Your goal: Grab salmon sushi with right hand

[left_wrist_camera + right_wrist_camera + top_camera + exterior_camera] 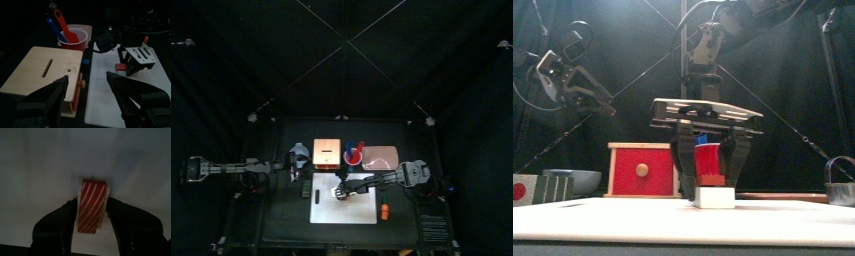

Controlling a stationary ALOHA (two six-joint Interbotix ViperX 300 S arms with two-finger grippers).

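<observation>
on the left of the counter [271, 232] the left claw [87, 95] hangs raised, well clear of the things, its jaws spread and holding nothing. below it stands a wooden box [47, 67] with a slot in its top and a red front, and just beyond the box a red cup [75, 37] with red and blue utensils standing in it.

moving to the middle, a white mat [342, 210] lies on the counter, and the salmon sushi [92, 204] sits on it: a salmon-pink striped top on a white block of rice. the right claw [707, 170] points straight down over it, one jaw on each long side of the piece. the jaws look parted and close beside the sushi; whether they already press on it i cannot tell.

further right, a deeper orange piece [384, 211] lies at the mat's right edge, well apart from the claw.

the step in hand looks like the grasp itself: the claw is placed around the sushi and not yet lifting. the next move would call for closing gently, so the topping is not squashed or slid off the rice, then a straight lift.
</observation>
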